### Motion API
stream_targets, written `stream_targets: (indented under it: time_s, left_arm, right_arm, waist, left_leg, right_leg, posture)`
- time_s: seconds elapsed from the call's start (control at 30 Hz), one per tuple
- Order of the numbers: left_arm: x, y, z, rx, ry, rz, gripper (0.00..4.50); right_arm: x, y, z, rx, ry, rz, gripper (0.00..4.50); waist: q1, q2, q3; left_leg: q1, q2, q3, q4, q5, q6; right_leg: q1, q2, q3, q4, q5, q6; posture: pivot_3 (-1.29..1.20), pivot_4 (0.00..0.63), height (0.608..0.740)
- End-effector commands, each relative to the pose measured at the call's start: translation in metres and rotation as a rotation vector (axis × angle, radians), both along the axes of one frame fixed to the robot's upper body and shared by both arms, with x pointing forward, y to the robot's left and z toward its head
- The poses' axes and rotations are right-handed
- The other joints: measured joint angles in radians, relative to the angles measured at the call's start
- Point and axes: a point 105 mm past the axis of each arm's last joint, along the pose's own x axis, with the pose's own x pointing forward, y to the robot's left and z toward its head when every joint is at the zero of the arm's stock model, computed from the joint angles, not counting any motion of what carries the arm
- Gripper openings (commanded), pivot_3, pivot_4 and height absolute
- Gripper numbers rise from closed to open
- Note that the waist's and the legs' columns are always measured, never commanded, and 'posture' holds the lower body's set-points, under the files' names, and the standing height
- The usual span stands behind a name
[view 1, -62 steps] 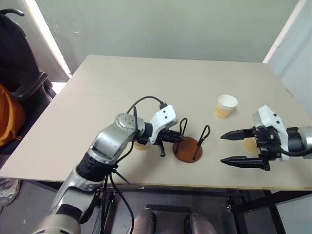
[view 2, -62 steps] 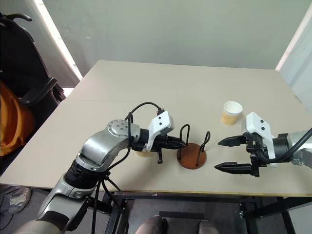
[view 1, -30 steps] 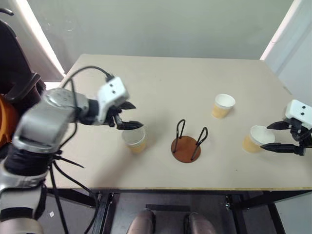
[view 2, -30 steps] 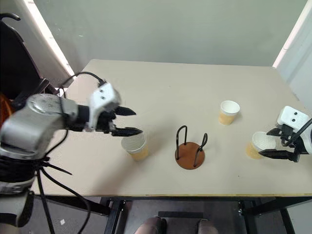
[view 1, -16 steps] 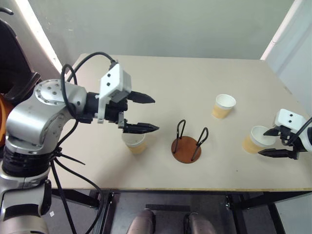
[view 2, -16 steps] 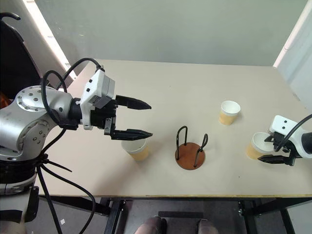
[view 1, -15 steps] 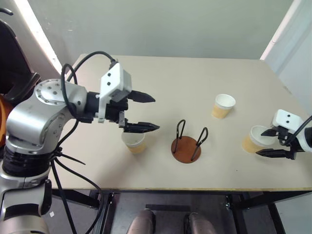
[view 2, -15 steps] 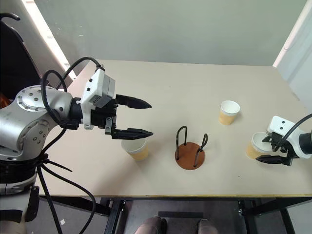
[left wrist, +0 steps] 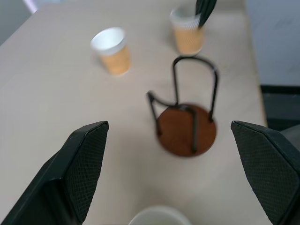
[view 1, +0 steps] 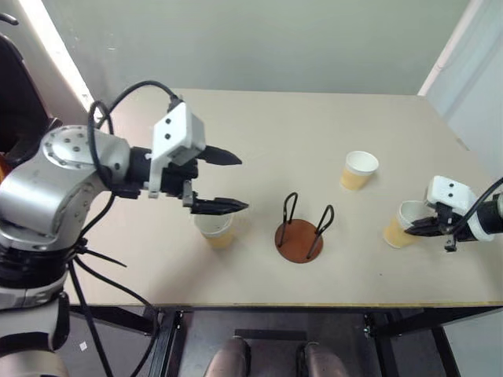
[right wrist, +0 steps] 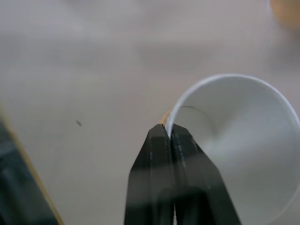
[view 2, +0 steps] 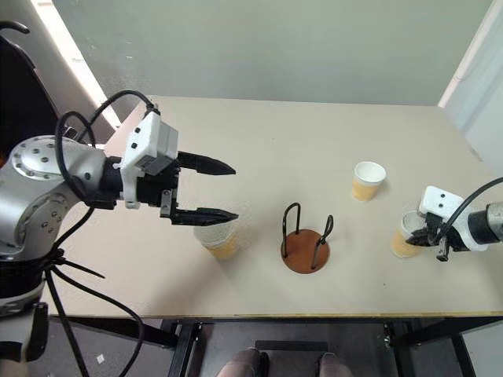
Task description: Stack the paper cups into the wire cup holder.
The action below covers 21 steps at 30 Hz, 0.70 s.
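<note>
Three paper cups stand upright on the table: one at the left [view 1: 214,229], one at the back right [view 1: 358,170] and one at the right [view 1: 399,225]. Between them stands the wire cup holder [view 1: 300,236], a reddish-brown disc with two black loops and nothing in it. My left gripper [view 1: 242,184] hovers open just above the left cup, pointing toward the holder. My right gripper [view 1: 418,227] is shut on the right cup's rim; the right wrist view shows its fingers [right wrist: 161,150] pinching the white rim of that cup [right wrist: 243,150].
The table's front edge [view 1: 314,302] runs close below the cups and holder. A black chair [view 1: 16,86] stands off the table's left side. Bare tabletop [view 1: 283,133] stretches behind the holder.
My right gripper has slid left onto the right cup and closed on its rim. My left gripper has let go of the left cup, opened wide and risen above it.
</note>
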Motion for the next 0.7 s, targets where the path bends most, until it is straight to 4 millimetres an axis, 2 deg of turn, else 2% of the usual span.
stream_targets:
  time_s: [0.03, 0.1, 0.17, 0.2, 0.37, 0.5, 0.7]
  left_arm:
    - [0.004, 0.017, 0.014, 0.015, -0.072, 0.055, 4.50]
    - [0.005, 0.020, 0.012, 0.025, -0.070, 0.056, 4.50]
    - [0.005, 0.017, 0.008, 0.032, -0.063, 0.039, 4.50]
    - [0.004, 0.015, 0.007, 0.031, -0.061, 0.031, 4.50]
    - [0.005, 0.019, 0.006, 0.039, -0.063, 0.038, 4.50]
    - [0.002, 0.019, 0.004, 0.049, -0.054, 0.026, 4.50]
    - [-0.001, 0.018, 0.001, 0.052, -0.043, 0.024, 4.50]
  right_arm:
    - [-0.009, 0.034, 0.086, 0.090, -0.228, 0.183, 0.01]
    - [-0.014, 0.056, 0.117, 0.133, -0.312, 0.298, 0.01]
    - [-0.016, 0.078, 0.132, 0.154, -0.348, 0.401, 0.01]
    - [-0.017, 0.091, 0.132, 0.154, -0.341, 0.467, 0.01]
    - [-0.024, 0.127, 0.112, 0.113, -0.248, 0.667, 0.01]
    - [-0.025, 0.137, 0.094, 0.066, -0.190, 0.738, 0.01]
    - [-0.027, 0.145, 0.081, 0.053, -0.146, 0.793, 0.01]
  waist:
    - [-0.003, 0.001, 0.001]
    - [-0.006, 0.003, 0.002]
    - [-0.009, 0.001, 0.000]
    - [-0.011, -0.001, -0.001]
    - [-0.011, 0.000, 0.000]
    - [-0.009, 0.000, 0.000]
    - [-0.011, 0.000, 0.000]
  left_leg:
    - [0.000, 0.000, 0.000, 0.000, 0.000, 0.000]
    - [-0.001, 0.000, 0.000, -0.001, 0.000, 0.000]
    - [0.000, 0.000, 0.000, -0.002, 0.001, -0.001]
    - [0.000, 0.002, -0.001, -0.003, 0.001, -0.001]
    - [0.000, 0.003, -0.003, -0.002, 0.001, -0.001]
    - [-0.001, 0.003, -0.002, -0.002, 0.005, -0.008]
    - [-0.001, 0.003, -0.002, -0.003, 0.005, -0.009]
  right_leg:
    - [-0.001, 0.000, 0.000, 0.000, -0.002, -0.003]
    - [-0.002, 0.000, 0.000, 0.001, -0.003, -0.005]
    - [-0.002, 0.001, 0.000, 0.001, -0.004, -0.007]
    - [-0.002, 0.002, 0.000, 0.001, -0.005, -0.008]
    - [-0.002, 0.003, -0.002, 0.001, -0.006, -0.011]
    - [-0.003, 0.002, -0.002, 0.001, -0.006, -0.011]
    - [-0.003, 0.002, -0.002, 0.001, -0.006, -0.011]
  posture:
    - [0.00, 0.150, 0.740]
    - [0.00, 0.150, 0.740]
    - [0.00, 0.150, 0.740]
    - [0.00, 0.150, 0.740]
    - [0.00, 0.150, 0.740]
    - [0.00, 0.150, 0.740]
    - [0.00, 0.150, 0.740]
